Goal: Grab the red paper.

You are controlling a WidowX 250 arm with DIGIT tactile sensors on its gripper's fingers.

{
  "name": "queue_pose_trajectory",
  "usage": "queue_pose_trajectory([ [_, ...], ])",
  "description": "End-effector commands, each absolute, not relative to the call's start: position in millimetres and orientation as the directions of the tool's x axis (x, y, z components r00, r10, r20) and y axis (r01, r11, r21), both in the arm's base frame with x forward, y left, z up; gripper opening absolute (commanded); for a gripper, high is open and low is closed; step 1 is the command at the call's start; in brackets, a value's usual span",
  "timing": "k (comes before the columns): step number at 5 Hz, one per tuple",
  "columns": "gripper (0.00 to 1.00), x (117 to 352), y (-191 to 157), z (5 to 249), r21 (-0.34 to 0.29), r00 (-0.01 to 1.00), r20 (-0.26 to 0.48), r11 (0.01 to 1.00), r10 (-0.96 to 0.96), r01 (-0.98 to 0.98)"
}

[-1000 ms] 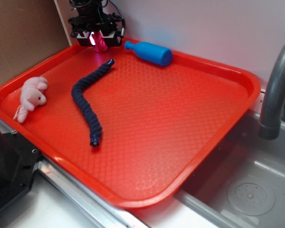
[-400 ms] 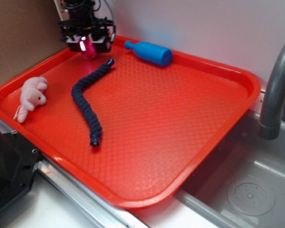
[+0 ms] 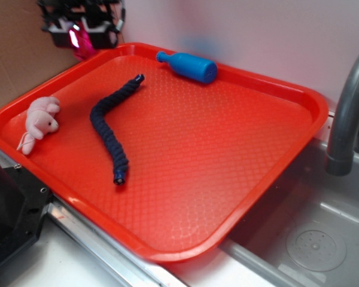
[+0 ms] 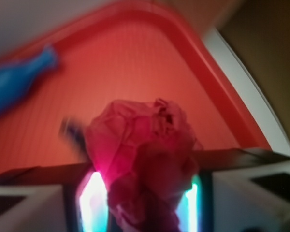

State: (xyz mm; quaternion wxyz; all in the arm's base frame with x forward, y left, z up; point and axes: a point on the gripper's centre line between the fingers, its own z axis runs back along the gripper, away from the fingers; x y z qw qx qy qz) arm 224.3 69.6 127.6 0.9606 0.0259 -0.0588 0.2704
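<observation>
While the orange-red tray (image 3: 227, 179) filled most of the exterior view, nothing on it was being handled. A dark-blue knitted rope (image 3: 112, 122) lay near centre-left, a blue plastic bottle (image 3: 188, 64) on its side at twelve o'clock, a pink plush toy (image 3: 40, 118) at nine o'clock. At eleven o'clock, over the tray's far corner rim, the gripper (image 3: 81, 37) was clamped on the red paper (image 4: 142, 154), the wrinkled ball wedged between the jaws and clear of the surface. Judged stage: grasp made, lift in hand. Next move called only for a maintained squeeze.
</observation>
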Motion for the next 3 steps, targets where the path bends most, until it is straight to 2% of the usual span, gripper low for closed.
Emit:
queue_pose_trajectory([
  [1,0.00,197.6,41.9,223.2,-0.242,0.866,-0.004,0.840,0.500,-0.486],
  [2,0.00,189.4,29.2,230.9,-0.204,0.888,0.053,0.876,0.456,-0.438],
  [3,0.00,186.9,23.4,217.1,-0.156,0.894,0.049,0.888,0.445,-0.433],
])
